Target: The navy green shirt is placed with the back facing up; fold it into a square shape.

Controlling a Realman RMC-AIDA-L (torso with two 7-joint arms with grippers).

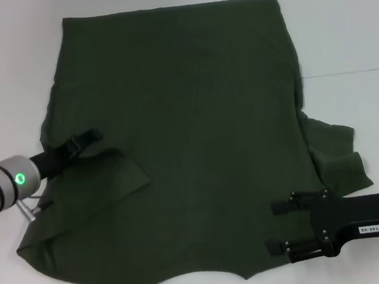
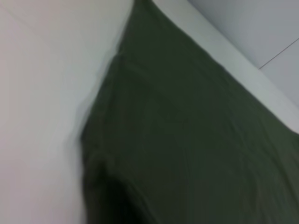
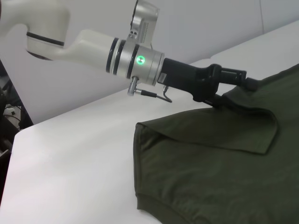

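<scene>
The navy green shirt (image 1: 190, 148) lies spread flat on the white table (image 1: 7, 65), filling the centre of the head view from the straight hem near the top to the curved neckline at the bottom edge. Its sleeve on the left of the frame is folded inward over the body as a flap; the sleeve on the right of the frame lies out to the side, rumpled. No container is in view. The left gripper (image 1: 92, 137) sits at centre left, over the folded sleeve and touching the cloth; the right wrist view shows it (image 3: 243, 80) at the crease of that flap, and its fingers are parted, not closed on fabric. The right gripper (image 1: 278, 226) hovers at lower right above the shirt's shoulder area, its two fingers set wide apart and holding nothing
</scene>
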